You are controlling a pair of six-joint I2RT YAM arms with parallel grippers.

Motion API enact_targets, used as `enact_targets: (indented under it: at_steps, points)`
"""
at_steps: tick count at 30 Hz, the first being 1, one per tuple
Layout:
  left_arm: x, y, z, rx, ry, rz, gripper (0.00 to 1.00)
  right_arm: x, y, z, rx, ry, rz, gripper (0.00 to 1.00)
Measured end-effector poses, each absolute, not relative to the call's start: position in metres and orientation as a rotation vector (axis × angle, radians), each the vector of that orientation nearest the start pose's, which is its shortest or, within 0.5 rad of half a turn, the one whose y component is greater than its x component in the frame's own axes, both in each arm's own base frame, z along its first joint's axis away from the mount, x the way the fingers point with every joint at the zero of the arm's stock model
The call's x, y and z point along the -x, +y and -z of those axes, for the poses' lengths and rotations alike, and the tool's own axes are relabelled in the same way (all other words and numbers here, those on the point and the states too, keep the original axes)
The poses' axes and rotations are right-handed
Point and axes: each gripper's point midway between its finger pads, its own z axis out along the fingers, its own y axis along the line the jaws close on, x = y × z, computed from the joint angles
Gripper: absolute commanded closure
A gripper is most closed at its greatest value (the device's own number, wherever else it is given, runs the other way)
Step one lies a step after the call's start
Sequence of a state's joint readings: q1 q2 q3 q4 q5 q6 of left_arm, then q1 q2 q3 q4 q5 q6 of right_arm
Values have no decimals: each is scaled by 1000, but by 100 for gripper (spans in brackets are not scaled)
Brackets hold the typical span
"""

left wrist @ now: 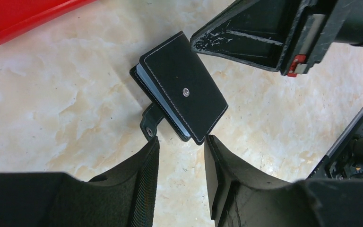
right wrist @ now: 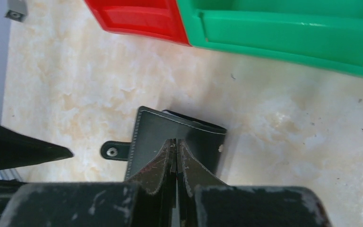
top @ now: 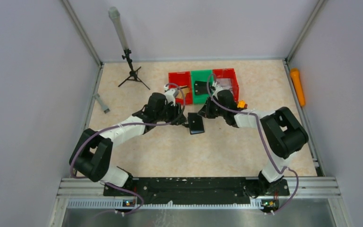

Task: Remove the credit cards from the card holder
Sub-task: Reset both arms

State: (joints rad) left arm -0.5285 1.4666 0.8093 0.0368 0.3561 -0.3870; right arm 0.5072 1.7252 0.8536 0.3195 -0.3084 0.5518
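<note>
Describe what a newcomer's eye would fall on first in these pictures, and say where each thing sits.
The black card holder lies mid-table between both arms, its snap tab hanging loose. The left tool gapes open at one corner of it, while the right tool is shut, its tips over the cover. Behind them, a green bin sits between two red bins at the far side.

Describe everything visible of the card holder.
The card holder is black, leather-like, white-stitched, with a snap stud on its cover. It lies closed but unsnapped on the table, its tab loose, pale inside edges showing. The shut right hand sits over one end; the open left hand faces the tab side, apart.
</note>
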Motion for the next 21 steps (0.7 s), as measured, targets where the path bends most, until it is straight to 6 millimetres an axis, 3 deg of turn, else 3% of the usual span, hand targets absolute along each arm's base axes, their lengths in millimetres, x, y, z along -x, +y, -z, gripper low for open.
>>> enact_targets:
  at_steps: [6, 12, 16, 18, 21]
  points:
    - [-300, -261, -106, -364, 2267, 871, 57, -353, 274, -35, 114, 2331, -860, 100]
    - [-303, -258, -106, -349, 2264, 843, 54, -358, 274, -36, 113, 2332, -844, 100]
    - [-306, -251, -112, -322, 2238, 798, 44, -357, 267, -51, 110, 2319, -800, 100]
    - [-310, -242, -117, -286, 2218, 746, 39, -358, 262, -68, 111, 2276, -781, 99]
    - [-317, -223, -129, -204, 2173, 639, 17, -357, 246, -100, 98, 2185, -750, 94]
